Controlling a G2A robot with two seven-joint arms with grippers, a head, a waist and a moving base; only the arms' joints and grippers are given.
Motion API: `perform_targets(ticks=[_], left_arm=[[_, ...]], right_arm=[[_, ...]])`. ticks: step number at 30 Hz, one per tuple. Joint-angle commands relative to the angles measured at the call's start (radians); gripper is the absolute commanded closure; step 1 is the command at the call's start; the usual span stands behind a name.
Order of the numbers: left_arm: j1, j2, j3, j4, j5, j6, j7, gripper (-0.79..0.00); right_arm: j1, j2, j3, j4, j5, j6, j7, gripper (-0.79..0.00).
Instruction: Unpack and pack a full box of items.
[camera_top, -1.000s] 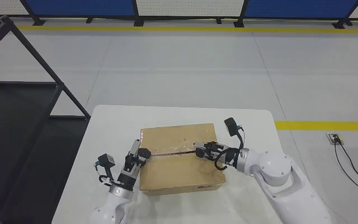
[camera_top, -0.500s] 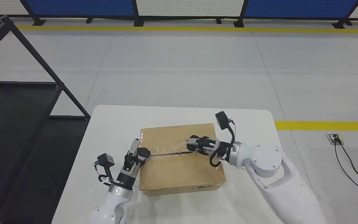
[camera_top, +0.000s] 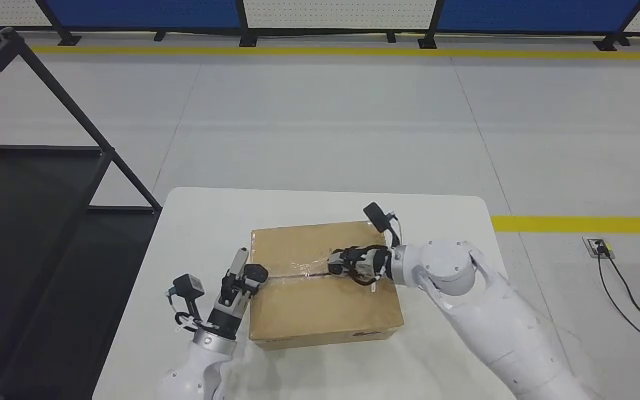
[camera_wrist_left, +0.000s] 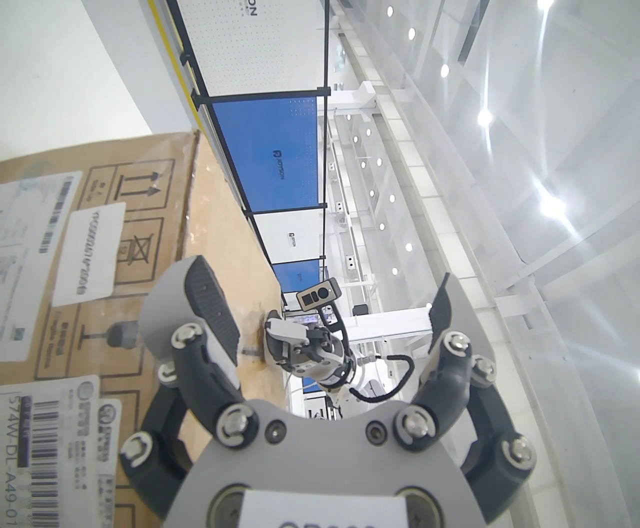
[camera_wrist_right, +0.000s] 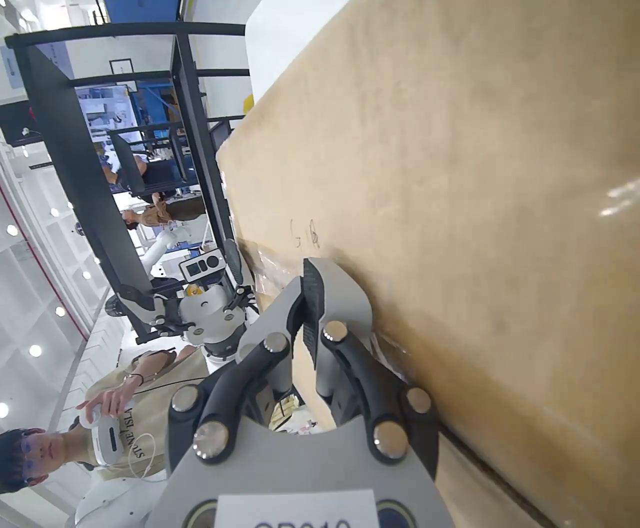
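- One brown cardboard box (camera_top: 320, 285) sits near the middle of a white surface (camera_top: 200, 220). It is rectangular and its top flaps are closed flat.
- One strip of clear, shiny tape (camera_top: 300, 268) runs along the seam across the top of the box, from the left end to the right pincer. It looks wrinkled in places.
- Two robot arms are at the box, one at the left end of the seam and one about halfway along it.
- The left pincer (camera_top: 250, 275) is at the left end of the box, at the top edge where the seam ends. In the left wrist view this pincer (camera_wrist_left: 320, 285) is released, with its two fingers (camera_wrist_left: 205, 295) spread wide apart and nothing between them. The fingers are grey metal with black ribbed rubber pads.
- The right pincer (camera_top: 335, 265) rests on top of the box, on the seam and about halfway along it. In the right wrist view this pincer (camera_wrist_right: 307, 280) is clenched, with its pads pressed together. Whether any tape is caught between them is too hard to make out.
- The box's contents are hidden under the closed flaps.
- White stickers (camera_wrist_left: 90, 255) with barcodes and printed handling symbols cover the left side of the box. Several of them are cut off at the frame edge.
- The cardboard is matt and slightly scuffed, with a small pen mark (camera_wrist_right: 305, 235) on top.
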Motion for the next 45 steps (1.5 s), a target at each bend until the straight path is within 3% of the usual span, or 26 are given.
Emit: perform_targets(ticks=[1,17,32,45], left_arm=[[0.004,0.000,-0.002,-0.004,-0.003,-0.002,0.000,-0.785],[0.099,0.007,-0.119,-0.071,-0.097,-0.066,0.024,-0.785],[0.170,0.014,-0.222,-0.047,-0.174,-0.106,0.009,-0.785],[0.181,0.015,-0.252,-0.018,-0.202,-0.111,-0.010,-0.785]], right_arm=[[0.007,-0.005,-0.012,0.008,-0.004,-0.003,-0.001,0.000],[0.083,-0.063,-0.115,0.082,0.006,-0.037,-0.022,0.000],[0.161,-0.138,-0.220,0.163,0.019,-0.073,-0.026,0.000],[0.198,-0.201,-0.277,0.228,0.043,-0.116,-0.020,0.000]])
